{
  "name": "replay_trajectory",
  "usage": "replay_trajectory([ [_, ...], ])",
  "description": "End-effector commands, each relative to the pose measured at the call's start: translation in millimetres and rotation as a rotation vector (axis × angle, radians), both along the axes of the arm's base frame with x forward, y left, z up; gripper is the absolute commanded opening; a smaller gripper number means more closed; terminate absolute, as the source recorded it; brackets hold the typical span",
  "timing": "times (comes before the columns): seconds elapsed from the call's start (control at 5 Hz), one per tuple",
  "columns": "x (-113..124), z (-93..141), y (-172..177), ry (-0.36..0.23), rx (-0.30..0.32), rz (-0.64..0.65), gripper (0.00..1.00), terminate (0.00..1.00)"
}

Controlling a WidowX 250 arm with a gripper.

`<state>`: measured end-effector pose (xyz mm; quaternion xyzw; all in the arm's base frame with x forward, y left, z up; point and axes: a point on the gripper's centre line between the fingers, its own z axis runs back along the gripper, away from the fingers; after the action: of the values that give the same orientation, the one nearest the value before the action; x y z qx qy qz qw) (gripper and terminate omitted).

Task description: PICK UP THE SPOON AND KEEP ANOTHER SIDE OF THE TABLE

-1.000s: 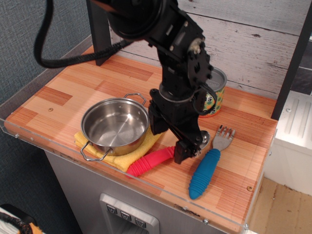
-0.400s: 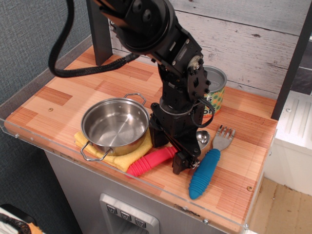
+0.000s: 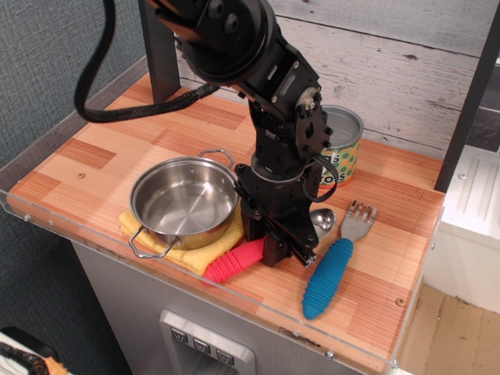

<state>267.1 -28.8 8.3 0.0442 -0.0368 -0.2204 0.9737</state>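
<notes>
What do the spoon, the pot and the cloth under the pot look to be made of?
Spoon: the bowl looks like polished metal, shiny and mirror-like; the pink-red ribbed handle looks like matte plastic or rubber.
Pot: seemingly stainless steel, with a brushed reflective inside and thin wire handles.
Cloth: yellow, soft-looking, likely fabric, with folded edges and no shine.

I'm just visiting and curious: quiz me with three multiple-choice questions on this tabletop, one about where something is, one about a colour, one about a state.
1. The pot sits on:
A. a yellow cloth
B. the can
C. the fork

2. The fork handle is:
A. green
B. blue
C. black

3. The spoon is:
A. inside the pot
B. hanging high in the air
C. down at the table under the gripper

Answers:
1 A, yellow cloth shows beneath it.
2 B, plainly blue.
3 C, its pink handle lies on the wood.
</notes>
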Motion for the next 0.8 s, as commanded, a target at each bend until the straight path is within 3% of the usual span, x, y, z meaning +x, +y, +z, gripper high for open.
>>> replay_trajectory([
  [0.0,-1.6,26.0,8.6,-0.065,0.004,0.11,0.0,0.0],
  [0.6,-9.9,59.3,12.7,-0.099,-0.018,0.241,0.0,0.0],
])
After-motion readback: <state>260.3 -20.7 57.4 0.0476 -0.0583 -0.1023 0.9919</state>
